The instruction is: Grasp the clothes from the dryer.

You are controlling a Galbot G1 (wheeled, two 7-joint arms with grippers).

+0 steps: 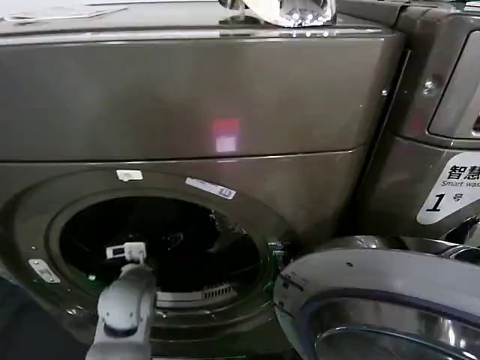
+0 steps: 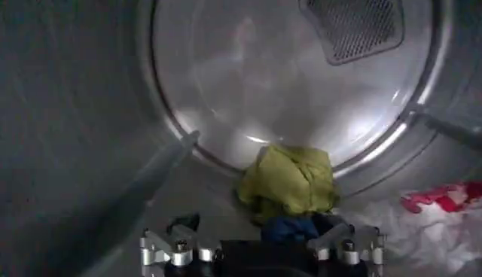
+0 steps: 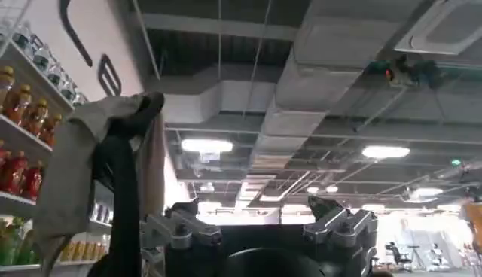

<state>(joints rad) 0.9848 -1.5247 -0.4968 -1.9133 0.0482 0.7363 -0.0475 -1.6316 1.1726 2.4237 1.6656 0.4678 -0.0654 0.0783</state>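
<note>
Clothes (image 2: 290, 184) in dryer (image 1: 187, 105) drum — left gripper (image 2: 263, 252) jaws wide apart, empty, just short of them.

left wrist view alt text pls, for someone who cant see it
Inside the dryer drum, the left gripper is open just in front of the clothes: a yellow-green garment against the drum's back wall, a dark navy one before it, and a white one with red marks beside them.

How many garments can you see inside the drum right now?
3. A yellow-green garment lies at the foot of the drum's back wall, a dark navy one sits just in front of it near the left claw, and a white one with red marks lies beside them. More may be hidden underneath.
</note>
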